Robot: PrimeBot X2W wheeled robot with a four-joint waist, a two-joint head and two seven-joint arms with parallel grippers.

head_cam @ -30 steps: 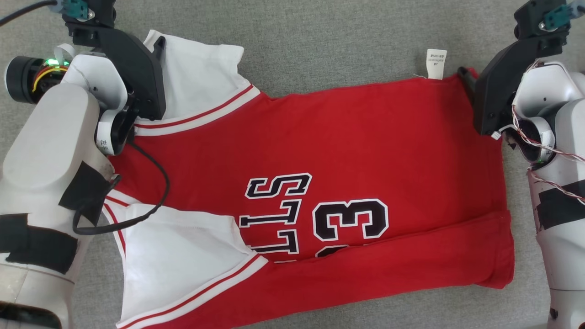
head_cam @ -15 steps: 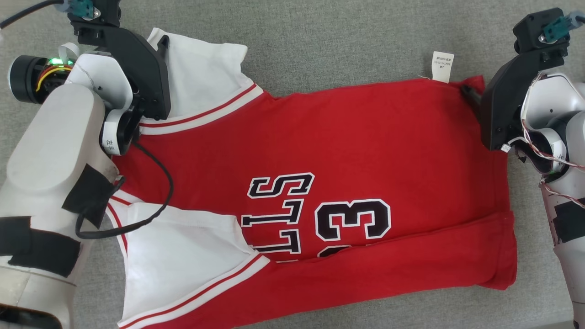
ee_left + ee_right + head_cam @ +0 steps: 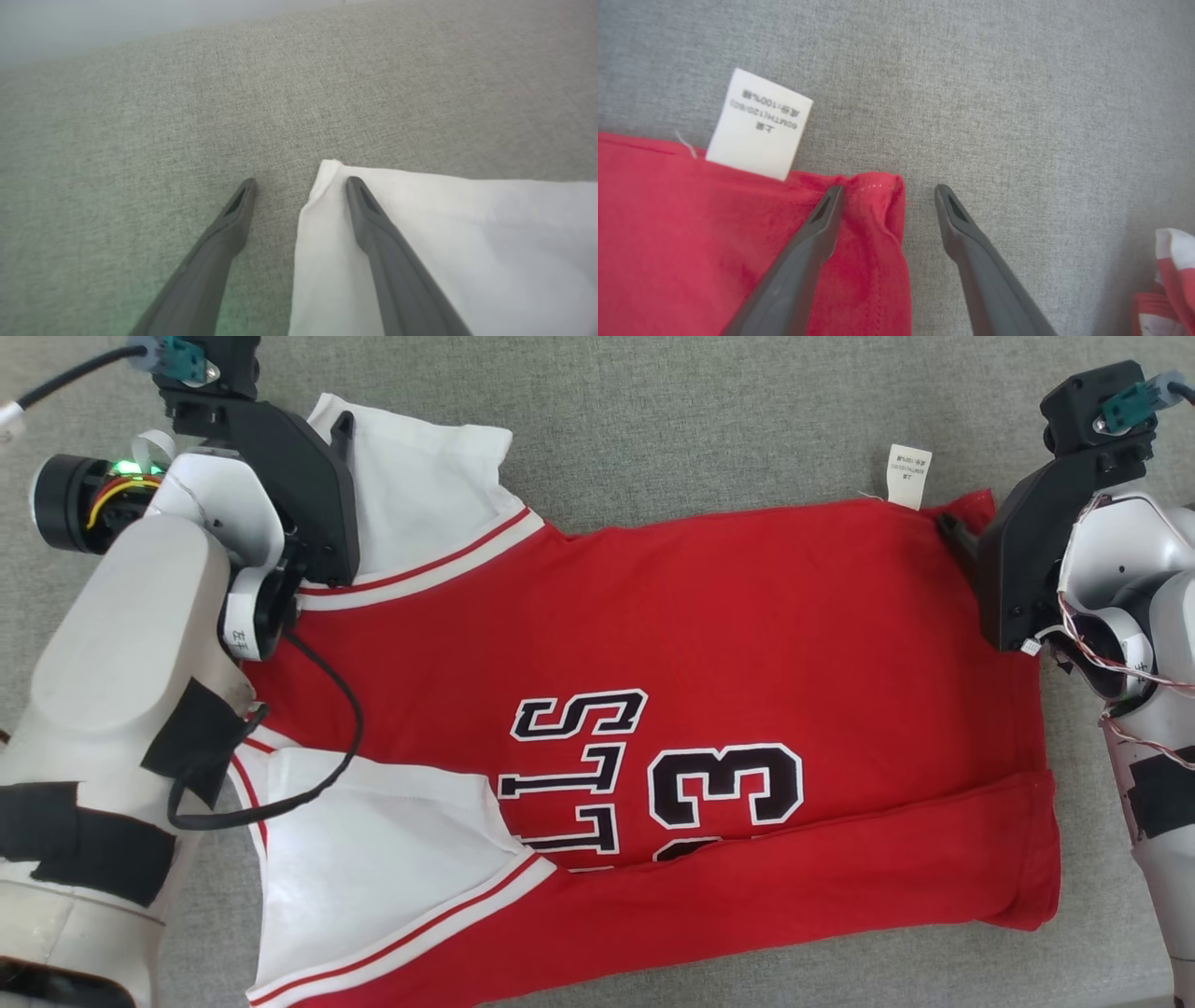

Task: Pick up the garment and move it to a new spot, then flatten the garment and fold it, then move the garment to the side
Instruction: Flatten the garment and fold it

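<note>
Both jaws spread wide over the shirt's [image 3: 747, 616] far corners, holding nothing.

The left jaws straddle the white sleeve [image 3: 444, 233] tip and the right jaws the red hem corner [image 3: 873, 200] beside the label [image 3: 759, 123]. Closing here could catch only one layer or slip off the edge, dragging the fold crooked. The shirt lies sideways and mostly flat on the gray cloth surface [image 3: 700, 420]. It is red with white sleeves and dark lettering, its near edge folded over.
</note>
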